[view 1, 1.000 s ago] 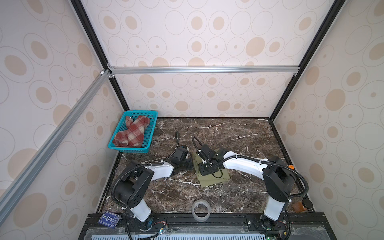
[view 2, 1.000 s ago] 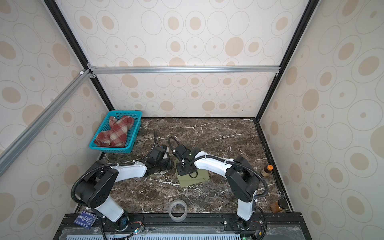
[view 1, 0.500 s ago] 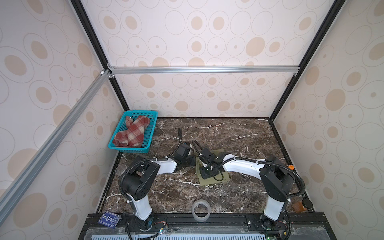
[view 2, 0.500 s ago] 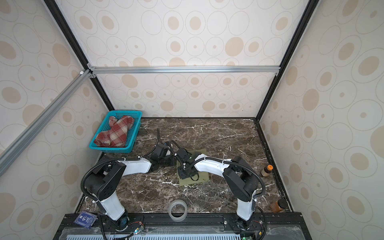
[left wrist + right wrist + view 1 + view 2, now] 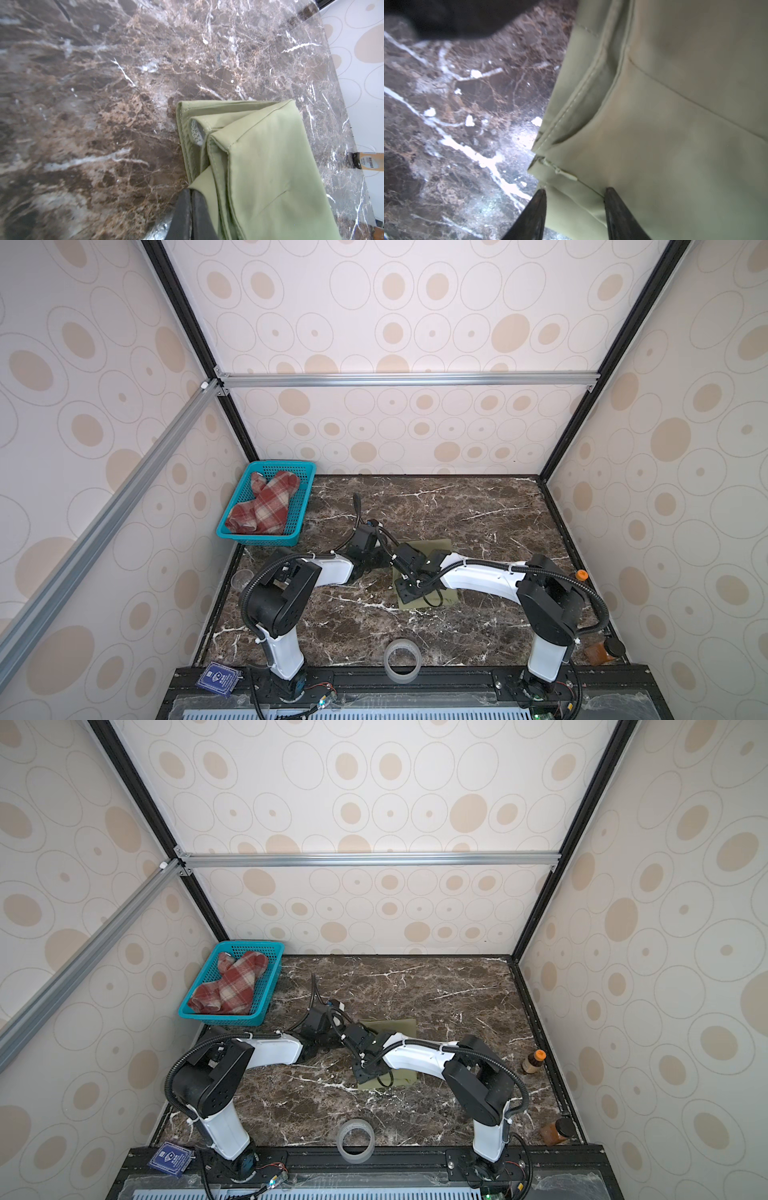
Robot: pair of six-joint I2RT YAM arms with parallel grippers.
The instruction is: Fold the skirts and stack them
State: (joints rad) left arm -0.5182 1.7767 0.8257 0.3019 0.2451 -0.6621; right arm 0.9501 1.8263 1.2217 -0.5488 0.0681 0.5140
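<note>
The olive-green skirt (image 5: pixel 441 546) (image 5: pixel 400 1028) lies folded on the marble table, mid-table in both top views, partly under my right arm. In the left wrist view its hemmed layers (image 5: pixel 270 166) spread beside my left gripper (image 5: pixel 190 191), which is shut with a lifted flap of that skirt pinched at its tips. My right gripper (image 5: pixel 574 191) stands open, its fingers astride the skirt's edge (image 5: pixel 675 124) by a zip pull. The two grippers (image 5: pixel 384 562) (image 5: pixel 405 591) meet at the skirt's left edge. The red-and-cream plaid skirt (image 5: pixel 266 506) (image 5: pixel 232 982) lies crumpled in the basket.
The teal mesh basket (image 5: pixel 257 537) (image 5: pixel 220 1018) stands at the back left. A tape roll (image 5: pixel 401 659) sits at the front edge. An orange-capped bottle (image 5: pixel 579 574) and a brown jar (image 5: pixel 602 651) stand along the right wall. A clear cup (image 5: pixel 242 578) is by the left wall.
The left gripper has shifted slightly toward the back of the table along the olive skirt's left edge. The right jaws have spread apart. The left stays shut.
</note>
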